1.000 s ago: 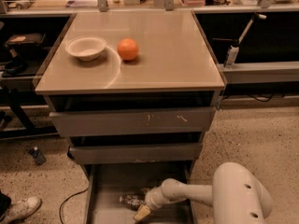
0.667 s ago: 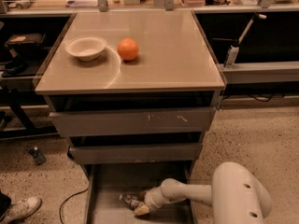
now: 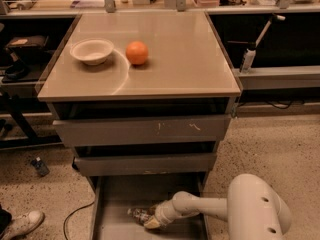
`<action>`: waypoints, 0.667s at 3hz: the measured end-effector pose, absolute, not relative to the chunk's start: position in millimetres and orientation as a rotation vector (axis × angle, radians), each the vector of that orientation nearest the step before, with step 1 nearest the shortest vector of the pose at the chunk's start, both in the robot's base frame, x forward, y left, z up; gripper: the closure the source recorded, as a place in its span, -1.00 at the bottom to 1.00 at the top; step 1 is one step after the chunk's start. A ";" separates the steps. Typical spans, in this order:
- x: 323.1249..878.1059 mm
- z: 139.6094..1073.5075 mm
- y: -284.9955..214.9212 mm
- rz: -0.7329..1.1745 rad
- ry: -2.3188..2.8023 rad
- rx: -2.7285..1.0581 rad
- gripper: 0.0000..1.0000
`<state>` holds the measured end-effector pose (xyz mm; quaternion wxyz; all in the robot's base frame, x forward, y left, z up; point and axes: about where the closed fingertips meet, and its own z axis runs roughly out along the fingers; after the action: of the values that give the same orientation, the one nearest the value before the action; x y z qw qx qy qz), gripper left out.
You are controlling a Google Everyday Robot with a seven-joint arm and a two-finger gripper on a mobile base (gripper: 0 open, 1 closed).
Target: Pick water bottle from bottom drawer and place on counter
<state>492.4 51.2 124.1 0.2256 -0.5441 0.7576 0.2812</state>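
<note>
Hardly anything has shifted in the last second: the desk [image 3: 170, 69] carries the same load at its far left, the bottom drawer [image 3: 117, 201] stands pulled open below it, and the arm [image 3: 210, 206] still reaches into that drawer from the right. On the desk a white bowl [image 3: 92, 51] sits just beside an orange [image 3: 136, 52], not touching it. Down on the drawer floor the water bottle [image 3: 139, 215] lies on its side with the gripper [image 3: 152, 223] right against it; whether it is clamped on the bottle I cannot tell.
</note>
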 end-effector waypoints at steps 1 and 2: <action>491.7 132.9 53.9 0.781 2.089 -1.494 1.00; 502.7 162.6 42.2 0.710 2.131 -1.451 1.00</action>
<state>502.7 42.2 162.6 0.2316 -0.5278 0.7753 0.2584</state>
